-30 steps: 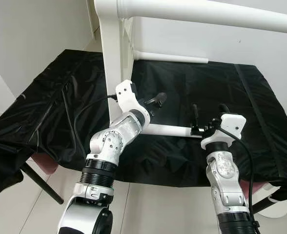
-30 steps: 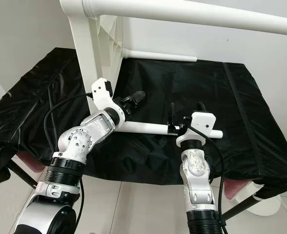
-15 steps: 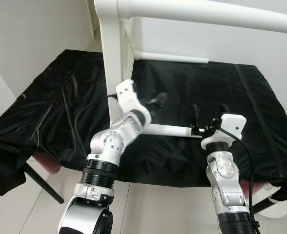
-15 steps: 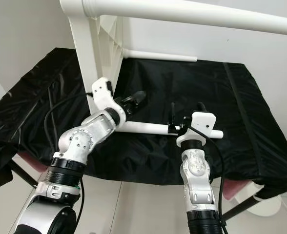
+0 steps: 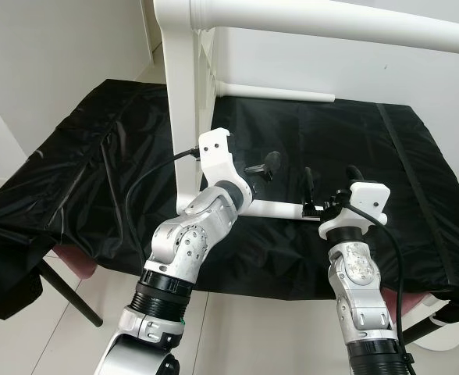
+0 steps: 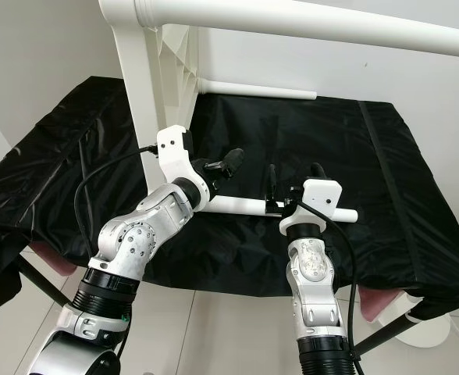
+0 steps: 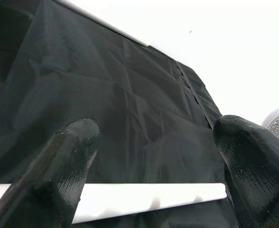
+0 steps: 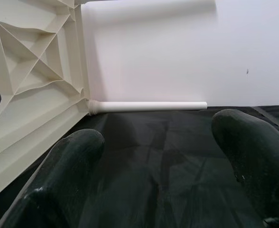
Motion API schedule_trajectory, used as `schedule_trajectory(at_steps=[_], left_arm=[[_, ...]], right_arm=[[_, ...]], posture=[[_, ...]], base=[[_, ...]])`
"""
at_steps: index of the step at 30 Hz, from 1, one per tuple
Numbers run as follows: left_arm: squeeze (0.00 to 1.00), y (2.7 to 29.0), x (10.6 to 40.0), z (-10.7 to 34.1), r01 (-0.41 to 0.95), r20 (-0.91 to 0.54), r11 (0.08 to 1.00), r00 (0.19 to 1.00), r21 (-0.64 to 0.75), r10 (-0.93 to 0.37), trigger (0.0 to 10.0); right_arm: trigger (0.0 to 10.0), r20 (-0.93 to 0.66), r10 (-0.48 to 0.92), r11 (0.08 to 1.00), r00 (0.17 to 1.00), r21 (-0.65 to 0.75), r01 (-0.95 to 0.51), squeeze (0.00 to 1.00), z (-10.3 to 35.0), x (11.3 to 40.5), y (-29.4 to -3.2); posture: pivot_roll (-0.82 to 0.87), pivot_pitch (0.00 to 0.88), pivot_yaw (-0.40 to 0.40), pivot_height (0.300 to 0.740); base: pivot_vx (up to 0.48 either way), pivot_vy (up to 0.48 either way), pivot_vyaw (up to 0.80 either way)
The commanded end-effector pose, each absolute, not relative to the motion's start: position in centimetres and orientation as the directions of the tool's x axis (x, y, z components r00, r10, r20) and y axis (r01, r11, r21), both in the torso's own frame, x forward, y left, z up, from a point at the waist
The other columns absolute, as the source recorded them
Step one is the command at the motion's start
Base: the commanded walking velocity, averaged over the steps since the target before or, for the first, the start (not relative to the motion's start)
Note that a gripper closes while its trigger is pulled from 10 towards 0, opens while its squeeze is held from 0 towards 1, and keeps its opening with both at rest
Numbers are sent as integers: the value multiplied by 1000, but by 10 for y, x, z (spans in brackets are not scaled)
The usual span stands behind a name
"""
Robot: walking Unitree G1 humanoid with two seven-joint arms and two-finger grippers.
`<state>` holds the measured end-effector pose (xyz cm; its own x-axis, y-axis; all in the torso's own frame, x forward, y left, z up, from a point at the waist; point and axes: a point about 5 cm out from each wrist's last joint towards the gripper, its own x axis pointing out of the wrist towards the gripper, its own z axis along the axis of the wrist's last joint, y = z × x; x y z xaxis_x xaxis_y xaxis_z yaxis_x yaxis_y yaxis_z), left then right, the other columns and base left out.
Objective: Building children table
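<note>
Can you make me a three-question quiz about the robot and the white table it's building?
1. Where does the near white leg lie?
A. on the black cloth
B. on the floor
C. on a chair

2. What colour is the tabletop standing on its edge?
A. red
B. white
C. blue

3. How is the left pincer?
A. open
B. shut on a cup
C. holding a screw

Answers:
1. A, the leg lies across the cloth.
2. B, its ribbed plastic is white.
3. A, its two fingers stand apart above the leg.

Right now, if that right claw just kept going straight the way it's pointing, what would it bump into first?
Probably the far white table leg lying across the black cloth. The right gripper points along the cloth toward it, with nothing visibly between; depth is hard to judge.
</note>
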<state>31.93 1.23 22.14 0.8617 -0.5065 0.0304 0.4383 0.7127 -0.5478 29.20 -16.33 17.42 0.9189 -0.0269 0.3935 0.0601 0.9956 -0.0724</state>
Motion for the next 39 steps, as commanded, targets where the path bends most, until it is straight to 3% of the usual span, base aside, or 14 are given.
schedule_trajectory(at_steps=[1,2,3,6,11,12,39], left_arm=[[0,1,308,223,534,108,660,813,-529,-572,10000],[0,1,308,223,534,108,660,813,-529,-572,10000],[0,7,299,215,610,176,714,789,-342,-589,10000],[0,11,295,213,628,214,741,778,-238,-591,10000],[0,17,298,213,616,227,747,787,-251,-573,10000],[0,19,298,214,613,237,749,789,-251,-567,10000],[0,19,298,214,613,237,749,789,-251,-567,10000]], right_arm=[[10000,382,-16,996,924,-74,47,0,173,294,-161],[10000,382,-16,996,924,-74,47,0,173,294,-161],[10000,376,-17,996,926,-75,48,0,171,294,-162],[10000,373,-15,996,928,-77,47,0,169,294,-162],[10000,372,-10,996,928,-78,42,0,169,296,-158],[10000,371,-11,996,929,-76,42,0,169,296,-157],[10000,371,-11,996,929,-76,42,0,169,296,-157]], posture=[[37,0,0,740],[37,0,0,740],[37,0,0,740],[37,0,0,740],[48,0,0,740],[48,101,-9,740],[48,101,-9,740]], base=[[0,0,0],[0,0,0],[0,0,0],[0,0,0],[0,0,0],[0,0,0],[0,0,0]])
